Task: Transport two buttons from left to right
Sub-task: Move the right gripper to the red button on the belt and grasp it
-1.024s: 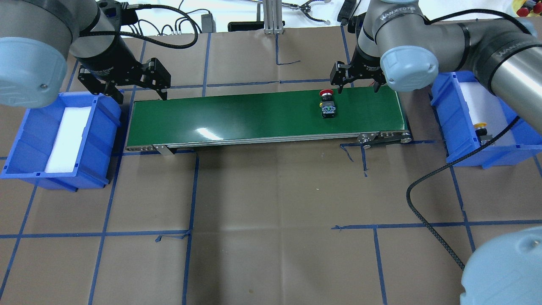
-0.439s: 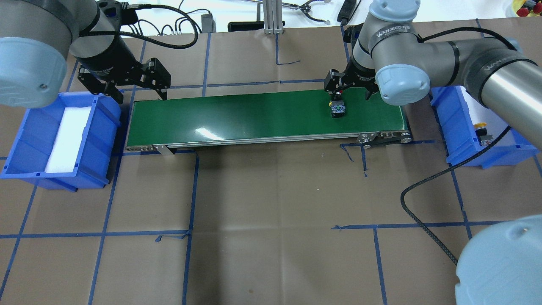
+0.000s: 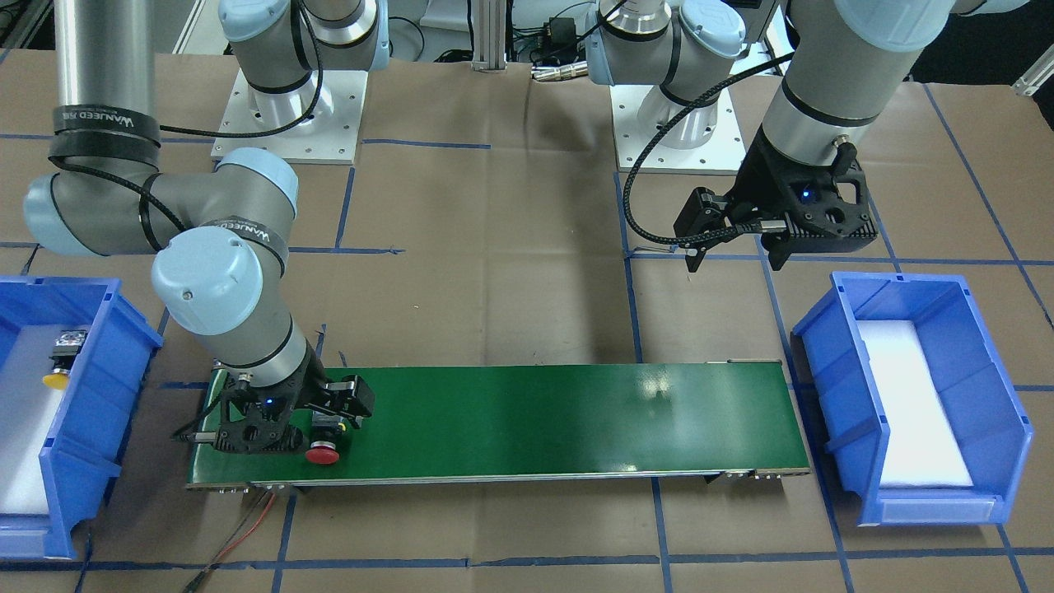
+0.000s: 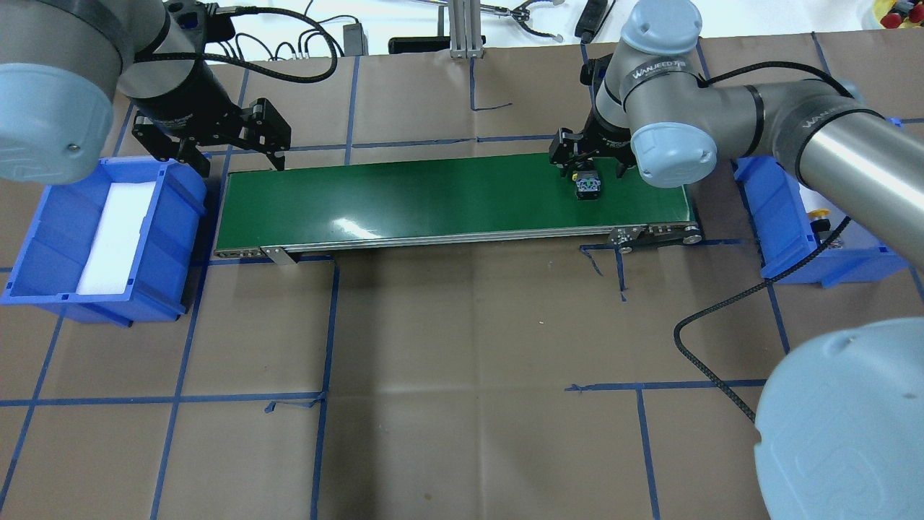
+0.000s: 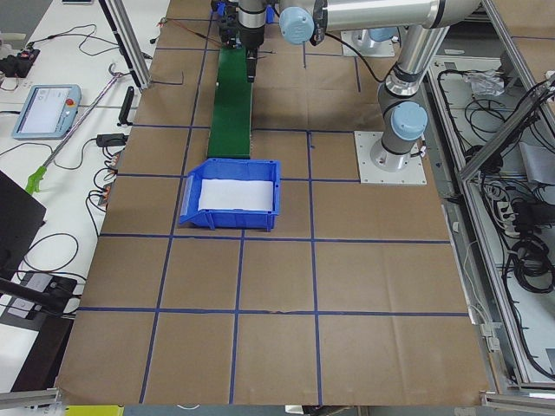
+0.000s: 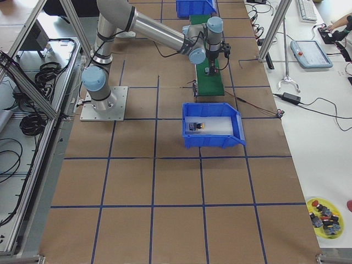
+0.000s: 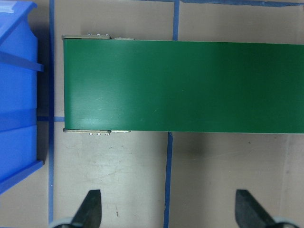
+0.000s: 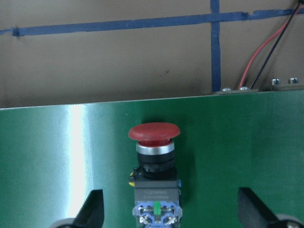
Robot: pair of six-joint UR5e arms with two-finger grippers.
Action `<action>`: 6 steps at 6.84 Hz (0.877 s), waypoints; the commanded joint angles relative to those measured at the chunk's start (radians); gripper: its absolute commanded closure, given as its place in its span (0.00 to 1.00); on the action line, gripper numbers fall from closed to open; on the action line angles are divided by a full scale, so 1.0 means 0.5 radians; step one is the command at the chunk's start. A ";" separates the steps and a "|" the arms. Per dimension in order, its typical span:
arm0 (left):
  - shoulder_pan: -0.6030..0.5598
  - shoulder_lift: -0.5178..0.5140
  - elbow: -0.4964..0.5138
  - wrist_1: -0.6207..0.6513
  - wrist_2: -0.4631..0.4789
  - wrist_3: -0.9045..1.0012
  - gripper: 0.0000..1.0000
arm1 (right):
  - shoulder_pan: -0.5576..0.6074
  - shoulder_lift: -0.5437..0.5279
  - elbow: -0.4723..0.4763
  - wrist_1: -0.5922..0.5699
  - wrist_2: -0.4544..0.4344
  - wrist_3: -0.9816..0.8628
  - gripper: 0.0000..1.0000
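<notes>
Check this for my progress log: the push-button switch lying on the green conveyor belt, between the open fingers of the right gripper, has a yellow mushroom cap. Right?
Not quite. The push-button switch lying on the green conveyor belt, between the open fingers of the right gripper, has a red mushroom cap, not a yellow one. The right wrist view shows it plainly.

1. Red button (image 8: 154, 164): red mushroom cap, silver collar, black-grey boxy body with a blue-and-green terminal end. It lies on its side on the green belt (image 8: 57, 156), near the belt's right end, with its cap toward the edge away from the robot.
2. Yellow button (image 3: 59, 362): yellow cap, black-grey body. It lies on its side on white foam (image 3: 20, 445) inside the right blue bin (image 3: 99, 387).
</notes>
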 commanded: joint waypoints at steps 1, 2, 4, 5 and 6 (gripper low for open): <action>0.000 0.001 0.000 0.000 -0.001 0.000 0.00 | -0.005 0.030 0.001 0.016 -0.029 -0.018 0.34; 0.000 0.001 0.000 0.000 -0.001 0.000 0.00 | -0.008 0.021 0.001 0.043 -0.071 -0.018 0.65; 0.000 0.001 0.000 0.000 -0.001 0.000 0.00 | -0.041 -0.061 -0.023 0.252 -0.160 -0.042 0.96; 0.000 0.001 0.000 0.000 -0.001 0.000 0.00 | -0.117 -0.177 -0.032 0.292 -0.173 -0.124 0.96; 0.000 0.001 0.000 0.000 -0.004 0.000 0.00 | -0.246 -0.275 -0.057 0.395 -0.149 -0.240 0.96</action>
